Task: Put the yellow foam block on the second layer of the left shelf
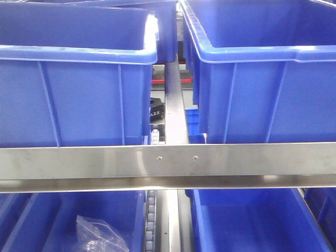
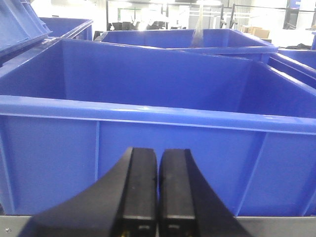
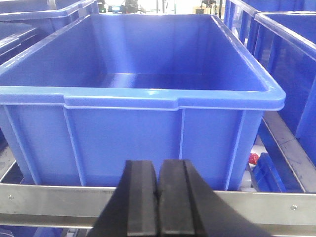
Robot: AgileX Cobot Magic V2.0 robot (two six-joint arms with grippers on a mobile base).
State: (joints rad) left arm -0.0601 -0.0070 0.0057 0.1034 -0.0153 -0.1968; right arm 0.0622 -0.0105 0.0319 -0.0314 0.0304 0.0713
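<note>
The yellow foam block is out of view in every frame. My left gripper (image 2: 158, 163) is shut with nothing between its black fingers; it faces the front wall of a blue bin (image 2: 148, 143) on the shelf. My right gripper (image 3: 159, 173) is also shut and empty, hovering in front of another blue bin (image 3: 143, 133) and the steel shelf rail (image 3: 49, 197). In the front view neither gripper shows; the left upper bin (image 1: 73, 100) and the right upper bin (image 1: 262, 94) sit on the steel rail (image 1: 168, 160).
A steel divider (image 1: 176, 110) runs between the two upper bins. Below the rail are more blue bins, the lower left bin (image 1: 68, 220) holding a clear plastic bag (image 1: 100, 233). Further bins (image 2: 197, 39) stand behind. A small red item (image 3: 254, 158) lies beside the right bin.
</note>
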